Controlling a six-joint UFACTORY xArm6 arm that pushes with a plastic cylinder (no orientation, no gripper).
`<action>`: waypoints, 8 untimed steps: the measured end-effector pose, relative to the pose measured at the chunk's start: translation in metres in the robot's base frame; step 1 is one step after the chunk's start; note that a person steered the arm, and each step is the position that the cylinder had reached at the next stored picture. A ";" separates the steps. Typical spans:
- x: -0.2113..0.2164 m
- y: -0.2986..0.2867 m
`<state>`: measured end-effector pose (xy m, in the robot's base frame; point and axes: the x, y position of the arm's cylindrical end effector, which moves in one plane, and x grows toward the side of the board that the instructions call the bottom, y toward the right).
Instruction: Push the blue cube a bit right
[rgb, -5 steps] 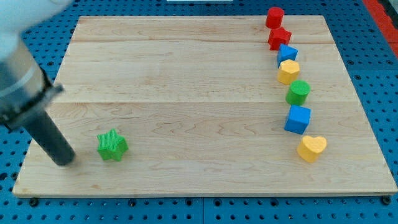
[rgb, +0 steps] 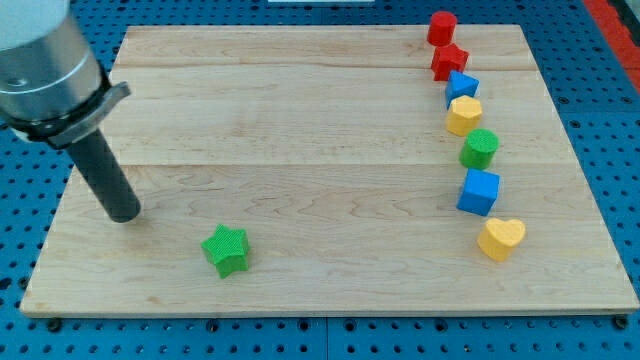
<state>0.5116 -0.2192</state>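
Note:
The blue cube (rgb: 478, 192) sits at the view's right on the wooden board (rgb: 300, 130), between a green cylinder (rgb: 479, 148) above it and a yellow heart (rgb: 501, 238) below it. My tip (rgb: 123, 213) rests on the board at the view's left, far from the blue cube. A green star (rgb: 226, 249) lies to the right of my tip and a little lower.
A column of blocks runs down the view's right: a red cylinder (rgb: 442, 27), a red star (rgb: 449, 61), a second, smaller blue block (rgb: 461, 86) and a yellow block (rgb: 463, 115). A blue pegboard (rgb: 600, 60) surrounds the board.
My tip has moved up and slightly right. The green star has shifted to the right and a little down. The blocks at the right have not moved.

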 end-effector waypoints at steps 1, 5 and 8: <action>0.000 -0.016; 0.014 0.190; -0.008 0.343</action>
<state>0.5037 0.1239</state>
